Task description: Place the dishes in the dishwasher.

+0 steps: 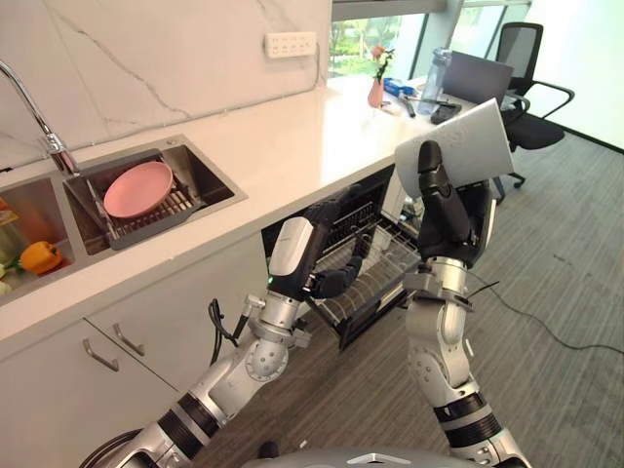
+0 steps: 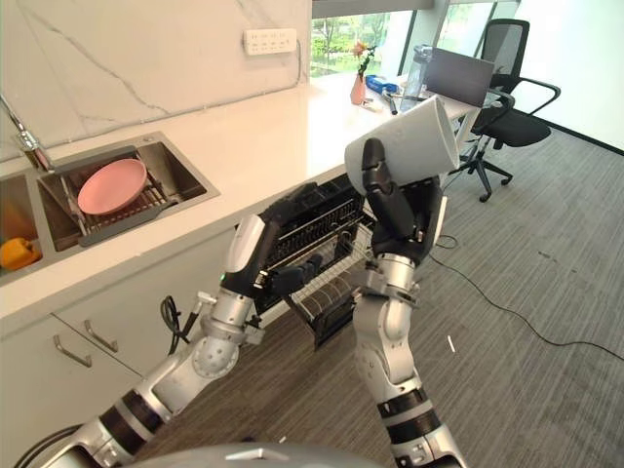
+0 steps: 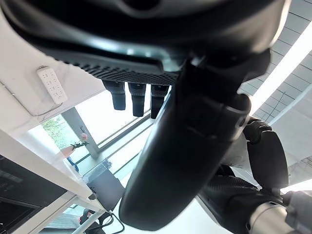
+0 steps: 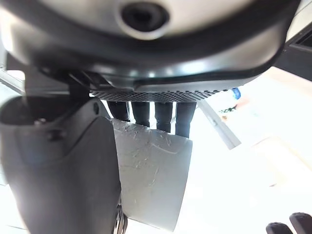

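Observation:
My right hand [image 1: 444, 210] is raised in front of the counter edge, shut on a light grey cup [image 1: 458, 146] that stands tilted above the pulled-out dishwasher rack [image 1: 385, 265]. Its fingers [image 4: 146, 114] lie behind the cup [image 4: 151, 175] and the thumb in front. To the rack's left, my left hand [image 1: 327, 249] hovers with loosely straight fingers [image 3: 136, 100] and holds nothing. A pink plate [image 1: 138, 188] rests in a grey drainer inside the sink [image 1: 210, 171].
The white counter [image 1: 292, 136] carries a vase [image 1: 376, 90], a bottle and a laptop at its far end. An office chair [image 1: 526, 93] stands beyond. A faucet [image 1: 44, 132] and an orange pepper [image 1: 39, 256] are at the left. Carpeted floor lies on the right.

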`<state>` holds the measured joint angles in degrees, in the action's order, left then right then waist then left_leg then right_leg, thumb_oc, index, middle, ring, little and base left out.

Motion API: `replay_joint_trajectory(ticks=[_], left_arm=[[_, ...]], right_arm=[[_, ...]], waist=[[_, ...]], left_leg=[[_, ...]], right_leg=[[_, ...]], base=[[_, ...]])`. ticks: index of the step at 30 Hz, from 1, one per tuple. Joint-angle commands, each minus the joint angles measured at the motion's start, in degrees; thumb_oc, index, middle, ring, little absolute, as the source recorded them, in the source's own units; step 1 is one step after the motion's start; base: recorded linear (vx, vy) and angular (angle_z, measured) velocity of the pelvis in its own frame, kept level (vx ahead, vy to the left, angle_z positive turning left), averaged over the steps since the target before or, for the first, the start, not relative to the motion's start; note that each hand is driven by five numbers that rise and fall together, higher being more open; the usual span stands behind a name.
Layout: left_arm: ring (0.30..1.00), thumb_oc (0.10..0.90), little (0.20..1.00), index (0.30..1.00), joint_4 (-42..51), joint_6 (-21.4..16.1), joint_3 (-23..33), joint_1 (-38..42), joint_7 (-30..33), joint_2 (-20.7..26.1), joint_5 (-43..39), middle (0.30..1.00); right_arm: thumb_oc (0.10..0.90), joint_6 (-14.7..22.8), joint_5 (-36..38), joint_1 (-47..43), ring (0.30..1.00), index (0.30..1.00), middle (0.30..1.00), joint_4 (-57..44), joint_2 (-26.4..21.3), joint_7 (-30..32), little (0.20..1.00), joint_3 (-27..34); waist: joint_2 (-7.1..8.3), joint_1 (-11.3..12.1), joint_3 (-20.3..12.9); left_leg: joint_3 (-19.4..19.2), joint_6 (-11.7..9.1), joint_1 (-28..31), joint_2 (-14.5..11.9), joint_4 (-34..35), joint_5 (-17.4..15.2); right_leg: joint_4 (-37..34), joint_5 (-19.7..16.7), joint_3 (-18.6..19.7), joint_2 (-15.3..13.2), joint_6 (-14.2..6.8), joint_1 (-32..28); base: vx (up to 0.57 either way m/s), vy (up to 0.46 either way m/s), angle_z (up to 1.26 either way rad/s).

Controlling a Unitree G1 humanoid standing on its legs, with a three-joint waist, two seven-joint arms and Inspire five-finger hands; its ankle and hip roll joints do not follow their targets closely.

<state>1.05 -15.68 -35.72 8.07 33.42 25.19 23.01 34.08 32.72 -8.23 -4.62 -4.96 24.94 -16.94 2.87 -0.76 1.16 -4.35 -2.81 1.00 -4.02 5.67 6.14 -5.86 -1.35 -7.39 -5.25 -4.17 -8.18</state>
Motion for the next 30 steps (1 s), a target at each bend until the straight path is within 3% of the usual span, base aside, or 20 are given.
replay_joint_trajectory(ticks=[1,5,6,7,12,15,18,22,24,30], left_arm=[[0.900,0.800,0.900,0.900,2.05,-2.93,-0.27,5.15,1.37,-0.73,-0.61,0.900],[0.900,0.800,0.900,0.900,1.82,-2.80,0.91,3.27,0.80,0.09,-1.00,0.900],[0.900,0.800,0.900,0.900,1.49,-2.86,1.58,2.33,0.55,0.63,-1.20,0.900],[0.900,0.800,0.900,0.900,1.29,-2.89,3.10,-0.50,-0.24,2.32,-2.41,0.900],[0.900,0.800,0.900,0.900,0.61,-2.34,6.52,-6.70,-1.24,5.41,-4.62,0.900],[0.900,0.800,0.900,0.900,-0.75,-2.23,7.19,-8.53,-0.57,5.73,-5.12,0.900],[0.900,0.800,0.900,0.900,-1.77,-2.25,8.80,-12.65,-0.80,7.55,-6.12,0.900],[0.900,0.800,0.900,0.900,-2.78,-2.53,9.10,-14.00,-1.34,8.49,-6.54,0.900],[0.900,0.800,0.900,0.900,-3.62,-2.68,8.79,-14.64,-2.48,10.02,-7.11,0.900],[0.900,0.800,0.900,0.900,-6.16,-3.18,9.72,-15.30,-4.45,8.99,-11.50,0.900]], right_arm=[[0.400,2.51,-3.42,-8.87,0.300,0.300,0.300,-5.15,-1.31,-3.17,0.300,3.52],[0.400,0.36,-4.14,-8.97,0.300,0.300,0.300,-3.37,-4.03,-3.79,0.300,5.29],[0.400,-1.42,-3.69,-9.12,0.300,0.300,0.300,-2.27,-5.34,-4.36,0.300,6.12],[0.400,-5.54,-2.84,-10.26,0.300,0.300,0.300,1.41,-8.78,-3.74,0.300,7.86],[0.400,-14.07,-7.36,-14.62,0.300,0.300,0.300,12.75,-17.79,-2.35,0.300,9.01],[0.400,-16.30,-9.10,-17.26,0.300,0.300,0.300,17.05,-20.01,-1.99,0.300,8.85],[0.400,-21.21,-12.11,-24.02,0.300,0.300,0.300,28.67,-25.20,-4.57,0.300,8.11],[0.400,-23.67,-13.96,-27.92,0.300,0.300,0.300,34.21,-27.37,-6.00,0.300,6.47],[0.400,-26.64,-16.04,-34.29,0.300,0.300,0.300,42.95,-29.33,-9.26,0.300,3.52],[0.400,-26.85,-22.20,-45.26,0.300,0.300,0.300,60.90,-31.78,-14.68,0.300,-4.10]], waist=[[-1.74,0.95,-1.73],[-1.57,1.16,-1.63],[-1.44,1.29,-1.56],[-1.00,1.71,-1.35],[-0.11,2.79,-0.71],[0.17,3.24,-0.28],[0.85,4.89,0.69],[1.16,5.58,1.22],[1.35,6.69,2.78],[0.60,9.73,7.25]], left_leg=[[-1.21,-2.75,5.84,-1.43,-0.67,-6.57],[-1.05,-2.78,5.67,-1.36,-0.67,-6.51],[-0.96,-2.79,5.57,-1.35,-0.67,-6.44],[-0.66,-2.80,5.25,-1.24,-0.67,-6.35],[0.31,-2.91,4.23,-1.13,-0.67,-6.01],[0.69,-2.95,3.78,-1.10,-0.67,-5.79],[2.31,-3.17,2.37,-0.91,-0.67,-5.14],[3.05,-3.41,1.45,-0.87,-0.67,-4.67],[4.26,-3.66,-0.83,-0.72,-0.67,-3.65],[7.97,-4.41,-6.66,-0.22,-0.67,-0.77]], right_leg=[[0.86,2.73,-3.16,-0.90,-2.89,-0.97],[0.86,2.71,-3.35,-0.91,-2.89,-0.96],[0.86,2.68,-3.44,-0.90,-2.89,-0.92],[0.86,2.47,-3.84,-0.92,-2.89,-0.86],[0.86,2.19,-4.77,-1.00,-2.84,-0.38],[0.86,2.14,-5.07,-0.97,-2.82,-0.23],[0.86,2.05,-6.49,-0.88,-2.78,0.29],[0.86,2.10,-7.39,-0.94,-2.77,0.51],[0.86,1.81,-8.33,-0.90,-2.80,1.93],[0.97,0.57,-11.53,-1.33,-2.69,5.54]], base=[[0.00,0.000,0.00],[0.00,0.000,0.00],[0.00,0.000,0.00],[-0.02,0.003,0.04],[-0.01,0.009,0.13],[-0.01,0.006,0.12],[-0.01,0.005,0.17],[-0.01,-0.001,0.21],[-0.10,-0.004,0.17],[-0.11,0.006,0.32]])
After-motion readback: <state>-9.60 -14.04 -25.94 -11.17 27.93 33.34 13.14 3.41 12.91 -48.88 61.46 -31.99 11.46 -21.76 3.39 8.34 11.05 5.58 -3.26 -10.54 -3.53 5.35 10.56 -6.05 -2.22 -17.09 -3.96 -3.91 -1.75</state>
